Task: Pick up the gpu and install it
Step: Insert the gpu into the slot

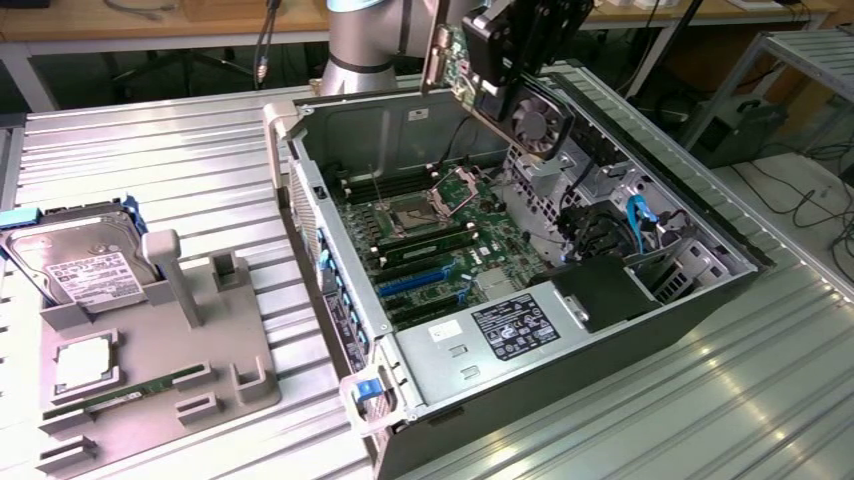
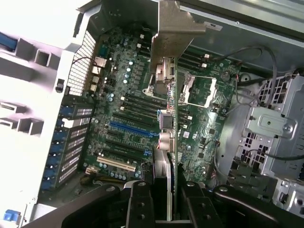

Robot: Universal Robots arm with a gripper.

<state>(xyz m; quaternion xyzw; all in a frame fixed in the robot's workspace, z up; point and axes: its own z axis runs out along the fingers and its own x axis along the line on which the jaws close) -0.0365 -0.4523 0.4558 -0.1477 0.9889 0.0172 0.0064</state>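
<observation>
The gripper (image 2: 170, 192) has its two black fingers (image 2: 140, 202) closed on the gpu (image 2: 172, 118). The card stands on edge between them. It runs out past the fingertips to its silver bracket (image 2: 173, 28) at the end farthest from them.

In the exterior view the gripper (image 1: 514, 75) holds the gpu (image 1: 538, 122) in the air, tilted with its round fan showing. It hangs above the open computer case (image 1: 694, 215) and touches nothing inside.

Directly beneath the fingers, the case (image 2: 85, 52) holds the green motherboard (image 2: 128, 95). The nearest things on it are the blue expansion slots (image 2: 130, 129) to one side of the card. Farther beyond the fingertips is an open processor socket (image 2: 199, 90) with its metal frame raised.

Farther from the fingers in the same case are a silver drive cage (image 2: 270, 123) and blue cables (image 1: 638, 215). A power supply (image 1: 514, 325) with a dark label sits at the end of the case nearest the exterior camera.

Well apart from the fingers, on the ribbed metal table (image 1: 174, 160) at the exterior view's left, is a grey fixture tray (image 1: 200, 380). It holds a hard drive (image 1: 87, 265) propped upright, a flat processor chip (image 1: 83, 365) in a recess, and a slim green memory stick (image 1: 134, 390) lying in a slot.
</observation>
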